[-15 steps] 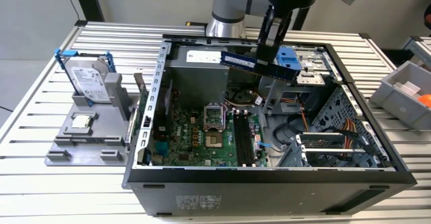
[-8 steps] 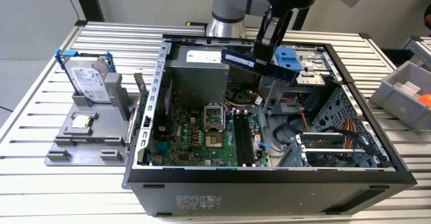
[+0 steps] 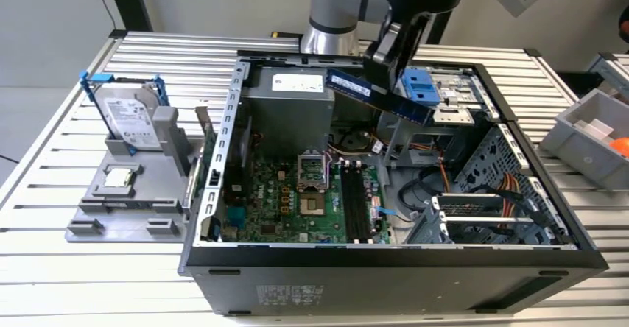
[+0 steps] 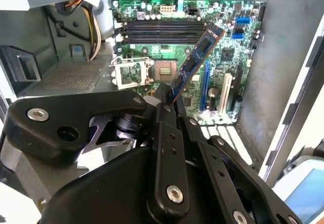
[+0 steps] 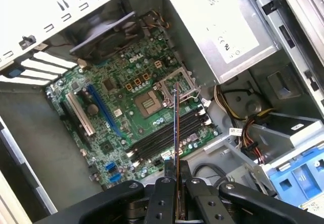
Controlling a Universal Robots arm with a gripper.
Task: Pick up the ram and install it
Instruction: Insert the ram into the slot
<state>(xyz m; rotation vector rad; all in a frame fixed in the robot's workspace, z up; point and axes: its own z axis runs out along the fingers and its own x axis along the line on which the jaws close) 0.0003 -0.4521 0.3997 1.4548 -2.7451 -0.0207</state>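
The pick-up part is done, because the gripper [image 3: 384,73] pinches the ram [image 3: 351,85] in the upper middle of the exterior view, above the open computer [image 3: 393,257], but the black slots [image 3: 355,202] below are empty.

no wording reads clearly enough to quote. a pale sticker sits on the ram [image 3: 352,85], a white label on the power supply [image 5: 223,31], a printed label on the hard drive [image 3: 126,113], small white print on the case [image 3: 393,286] outer wall and a white mark on the motherboard [image 5: 121,100].
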